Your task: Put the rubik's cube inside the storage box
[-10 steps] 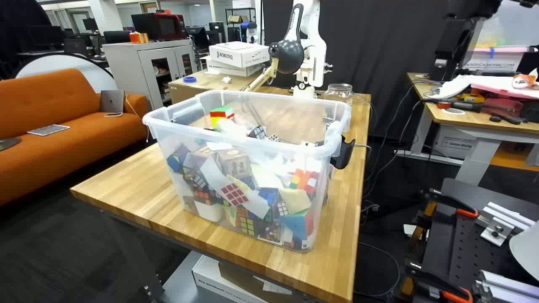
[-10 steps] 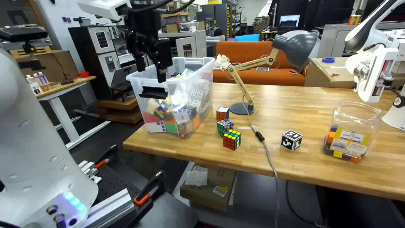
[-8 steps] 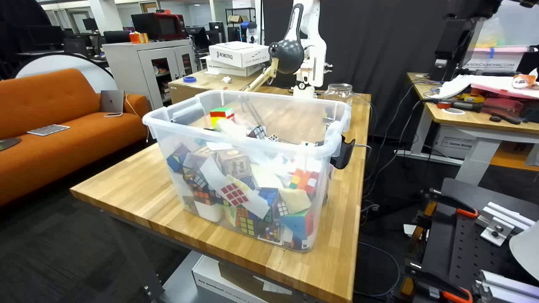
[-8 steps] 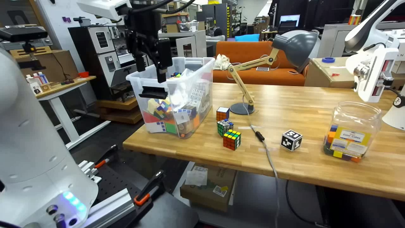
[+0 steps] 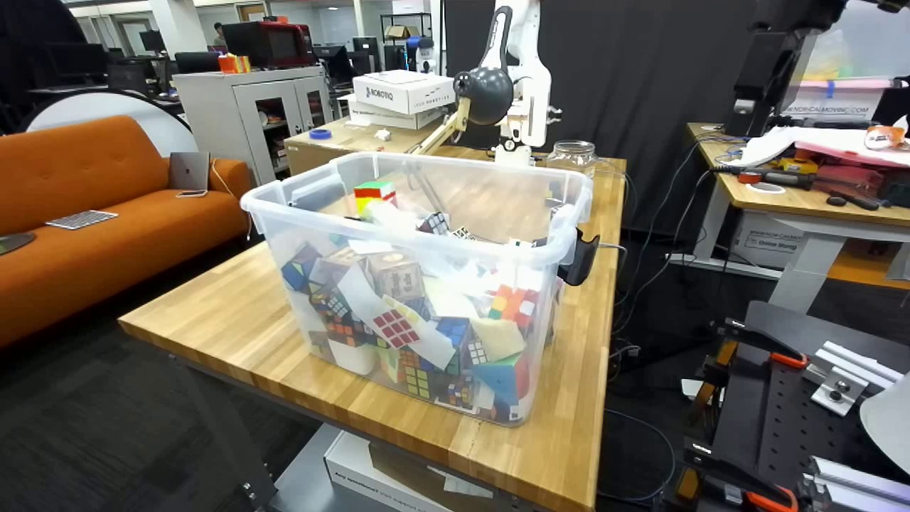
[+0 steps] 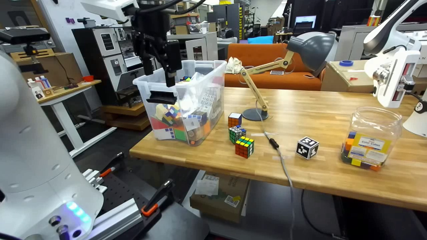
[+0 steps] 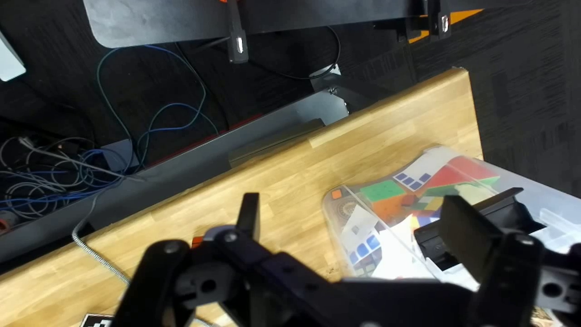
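Observation:
The storage box is a see-through tub with many cubes and papers inside. It stands on the wooden table in both exterior views (image 5: 398, 233) (image 6: 218, 78) and in the wrist view (image 7: 551, 195). A Rubik's cube with a yellow and green top (image 6: 244, 147) sits on the table beside it. A multicoloured patterned cube (image 6: 237, 134) and a white-topped orange cube (image 6: 235, 120) stand close behind. My gripper (image 6: 160, 73) is open and empty, high near the box's black-clip end. In the wrist view its fingers (image 7: 356, 220) are wide apart; one hides most of a cube.
A desk lamp (image 6: 253, 114) stands behind the cubes, its cable (image 6: 283, 163) running across the table (image 6: 300, 103). A black-and-white marker cube (image 6: 307, 147) and a clear jar (image 6: 372, 150) are farther right. Another white arm (image 6: 397, 80) hangs beyond the jar.
My gripper, the cubes and the storage box have not visibly moved. A small figure now shows far in the background of an exterior view.

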Controlling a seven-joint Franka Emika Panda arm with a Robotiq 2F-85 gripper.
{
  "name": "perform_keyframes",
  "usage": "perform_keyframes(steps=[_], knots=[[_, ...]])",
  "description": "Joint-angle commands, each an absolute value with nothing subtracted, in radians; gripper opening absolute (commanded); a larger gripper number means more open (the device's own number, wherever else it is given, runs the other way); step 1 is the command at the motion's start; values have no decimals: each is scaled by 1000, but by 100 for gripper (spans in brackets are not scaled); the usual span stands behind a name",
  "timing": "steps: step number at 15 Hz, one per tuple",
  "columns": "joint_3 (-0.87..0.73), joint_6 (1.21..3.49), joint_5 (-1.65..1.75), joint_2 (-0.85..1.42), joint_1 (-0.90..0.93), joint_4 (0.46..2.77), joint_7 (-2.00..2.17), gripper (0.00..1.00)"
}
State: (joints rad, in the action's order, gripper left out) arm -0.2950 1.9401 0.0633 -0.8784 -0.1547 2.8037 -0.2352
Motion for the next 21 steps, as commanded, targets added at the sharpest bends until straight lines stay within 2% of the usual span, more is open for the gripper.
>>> perform_keyframes(steps=[1, 10, 11, 21], knots=[[-285, 1947, 55, -825, -158, 2776, -237, 100], [-247, 2145, 33, -518, -161, 2716, -118, 100], [-247, 2128, 44, -579, -172, 2753, -145, 100], [-242, 2136, 39, -568, -172, 2751, -137, 100]])
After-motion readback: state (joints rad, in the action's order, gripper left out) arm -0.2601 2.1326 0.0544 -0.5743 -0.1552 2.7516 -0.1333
